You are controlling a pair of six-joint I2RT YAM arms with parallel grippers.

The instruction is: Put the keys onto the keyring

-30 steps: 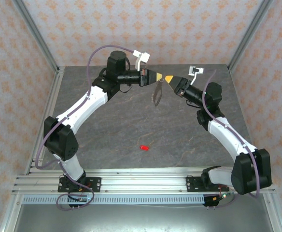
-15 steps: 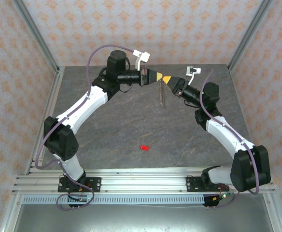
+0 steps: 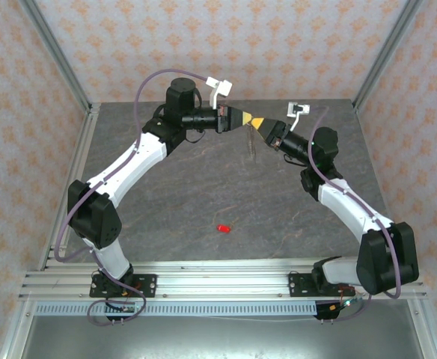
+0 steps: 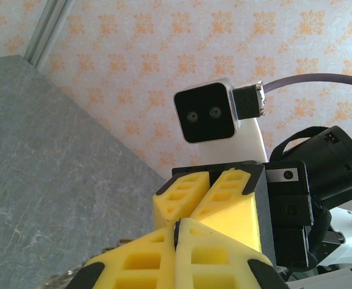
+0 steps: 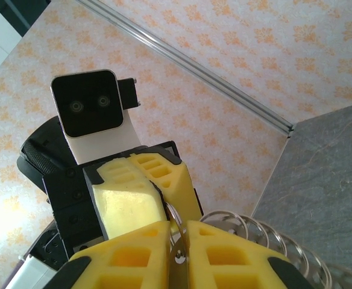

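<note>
**keyring held up, key not yet on it**

the task looks to be at an early stage. the keyring (image 5: 254, 233) is off the bench (image 3: 166, 194), held in the air over its far middle, where the two arms meet tip to tip. in the top view it hangs edge-on just below that meeting point, a thin grey sliver. the left fingers (image 3: 241, 118) are pressed together, and from the way the loop hangs beneath their tips i judge they are pinching its upper edge, though the left wrist view shows no metal in the seam itself, just a bit of beaded fringe low in the corner. the right fingers (image 5: 194, 241) are drawn in almost flat onto a thin wire of the ring, which shows between them in the right wrist view, with the coiled fringe trailing off beside them (a two-sided hold, as far as i can judge).

the red key (image 3: 223, 228) lies alone on the bench, well apart from both arms and nearer their bases. nothing is threaded on the ring. what is left: free one arm, fetch the key, and work it onto the loop.

count: one red key, one keyring, two arms.
</note>
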